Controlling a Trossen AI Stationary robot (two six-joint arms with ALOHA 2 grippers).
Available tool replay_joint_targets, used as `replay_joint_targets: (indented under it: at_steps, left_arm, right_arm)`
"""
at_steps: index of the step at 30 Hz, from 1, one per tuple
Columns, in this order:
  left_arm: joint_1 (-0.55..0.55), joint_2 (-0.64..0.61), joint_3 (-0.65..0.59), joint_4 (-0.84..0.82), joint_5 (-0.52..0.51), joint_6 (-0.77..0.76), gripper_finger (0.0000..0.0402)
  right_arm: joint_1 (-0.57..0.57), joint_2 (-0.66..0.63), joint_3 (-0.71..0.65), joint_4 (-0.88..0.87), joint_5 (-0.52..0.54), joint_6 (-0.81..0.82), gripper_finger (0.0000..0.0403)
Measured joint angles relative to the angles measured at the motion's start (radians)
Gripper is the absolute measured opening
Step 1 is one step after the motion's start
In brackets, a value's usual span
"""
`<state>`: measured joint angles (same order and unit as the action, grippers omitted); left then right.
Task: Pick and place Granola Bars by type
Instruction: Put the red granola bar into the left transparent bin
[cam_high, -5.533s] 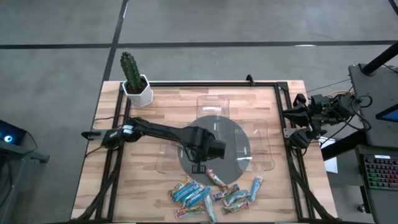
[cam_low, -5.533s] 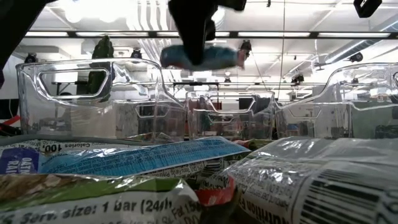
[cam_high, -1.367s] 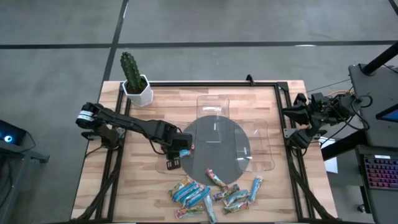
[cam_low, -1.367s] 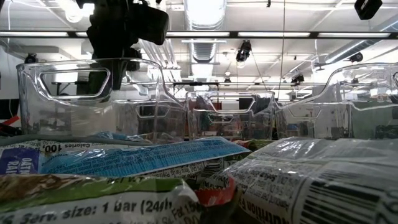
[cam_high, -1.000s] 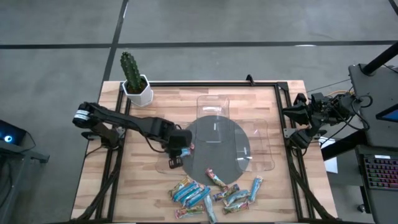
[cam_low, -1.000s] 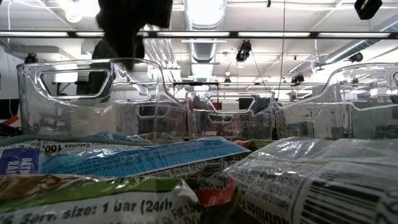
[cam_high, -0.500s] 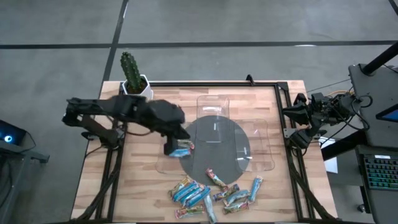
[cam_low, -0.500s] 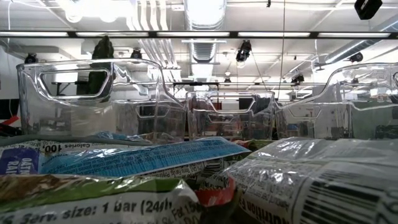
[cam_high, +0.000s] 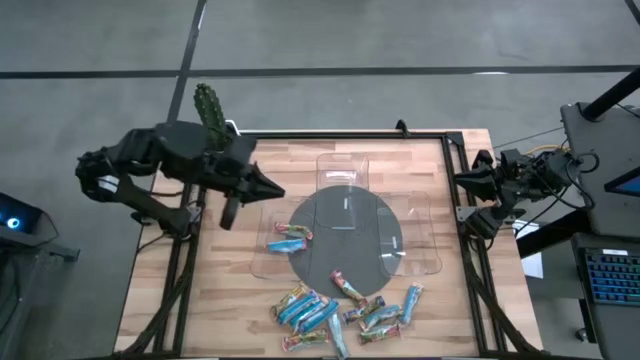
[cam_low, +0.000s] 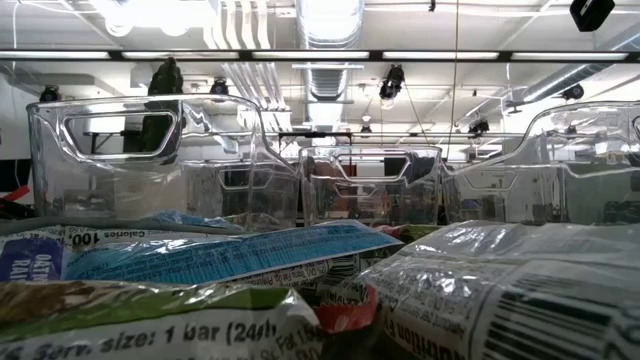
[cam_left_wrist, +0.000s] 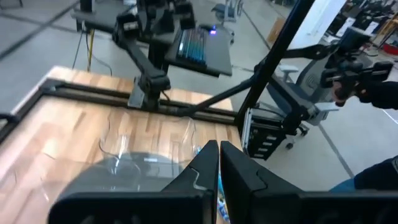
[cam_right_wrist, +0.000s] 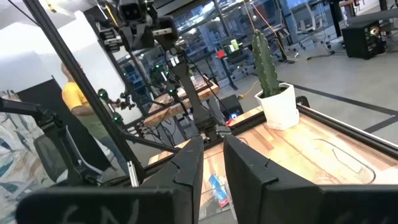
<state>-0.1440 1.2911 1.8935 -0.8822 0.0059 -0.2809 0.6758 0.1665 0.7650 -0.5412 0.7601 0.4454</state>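
Lying in clear tray (cam_high: 262, 262), blue bar (cam_high: 288, 244) beside raised left claw (cam_high: 229, 216).

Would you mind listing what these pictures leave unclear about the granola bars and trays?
- Granola bar pile, high view: too small to tell types.
- Clear trays, high view: nearly invisible outlines; compartments unclear.
- Dropped blue bar, low view: hidden behind the near wrappers.
- Right gripper, high view: too small to judge.

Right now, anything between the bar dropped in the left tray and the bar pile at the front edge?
High view: only the left tray's clear rim, the dark disc's edge and bare table wood separate the dropped bar from the bar pile.
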Motion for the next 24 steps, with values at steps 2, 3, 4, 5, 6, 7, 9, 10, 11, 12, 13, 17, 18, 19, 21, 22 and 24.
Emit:
replay_joint_targets:
  at_steps: [2, 3, 4, 5, 6, 7, 9, 10, 11, 12, 13, 17, 18, 19, 21, 22, 24]
  left_arm:
    - [0.000, -0.018, 0.000, -0.001, 0.000, 0.021, 0.0000]
    - [0.000, -0.026, 0.000, -0.001, 0.000, 0.029, 0.0000]
    - [0.000, -0.033, -0.001, -0.001, 0.000, 0.041, 0.0000]
    - [0.000, -0.039, -0.001, -0.001, 0.000, 0.054, 0.0000]
    - [-0.002, -0.044, -0.002, -0.001, 0.000, 0.071, 0.0000]
    - [-0.002, -0.050, -0.002, -0.001, 0.000, 0.085, 0.0000]
    - [-0.004, -0.060, -0.002, -0.001, 0.000, 0.105, 0.0000]
    - [-0.003, -0.065, -0.002, -0.002, 0.000, 0.113, 0.0000]
    - [-0.004, -0.069, -0.002, -0.002, 0.000, 0.124, 0.0000]
    - [-0.003, -0.074, -0.002, -0.002, 0.000, 0.136, 0.0000]
    - [-0.003, -0.079, -0.002, -0.002, 0.000, 0.150, 0.0000]
    - [-0.003, -0.101, -0.003, -0.004, 0.000, 0.177, 0.0000]
    - [-0.003, -0.106, -0.002, -0.003, 0.000, 0.177, 0.0000]
    - [-0.003, -0.114, -0.003, -0.003, 0.000, 0.179, 0.0000]
    - [-0.003, -0.126, -0.003, -0.004, 0.000, 0.189, 0.0000]
    - [-0.003, -0.131, -0.003, -0.007, 0.000, 0.191, 0.0000]
    - [-0.004, -0.140, -0.008, -0.009, 0.010, 0.192, 0.0000]
  right_arm:
    - [0.000, 0.000, 0.000, 0.000, 0.000, 0.000, 0.0057]
    - [0.000, 0.000, 0.000, 0.000, 0.000, -0.001, 0.0057]
    - [0.000, 0.000, 0.000, 0.000, 0.000, -0.001, 0.0057]
    - [0.000, 0.000, 0.000, 0.000, 0.000, -0.001, 0.0057]
    - [0.000, 0.000, 0.000, 0.000, 0.000, 0.000, 0.0057]
    - [0.000, 0.000, 0.000, 0.000, 0.000, 0.000, 0.0057]
    - [0.000, 0.000, 0.000, 0.000, 0.000, 0.000, 0.0057]
    - [0.000, 0.000, 0.000, 0.000, 0.000, 0.000, 0.0057]
    - [0.000, 0.000, 0.000, 0.000, 0.000, 0.000, 0.0057]
    - [0.000, 0.000, 0.000, 0.000, 0.000, 0.000, 0.0057]
    - [0.000, 0.000, 0.000, 0.000, 0.000, 0.000, 0.0057]
    - [0.000, 0.000, 0.000, 0.000, 0.000, 0.000, 0.0057]
    - [0.000, 0.000, 0.000, 0.000, 0.000, 0.000, 0.0057]
    - [0.000, 0.000, 0.000, 0.000, 0.000, 0.000, 0.0057]
    - [0.000, 0.000, 0.000, 0.000, 0.000, 0.000, 0.0057]
    - [0.000, 0.000, 0.000, 0.000, 0.000, 0.000, 0.0057]
    - [0.000, 0.000, 0.000, 0.000, 0.000, 0.000, 0.0057]
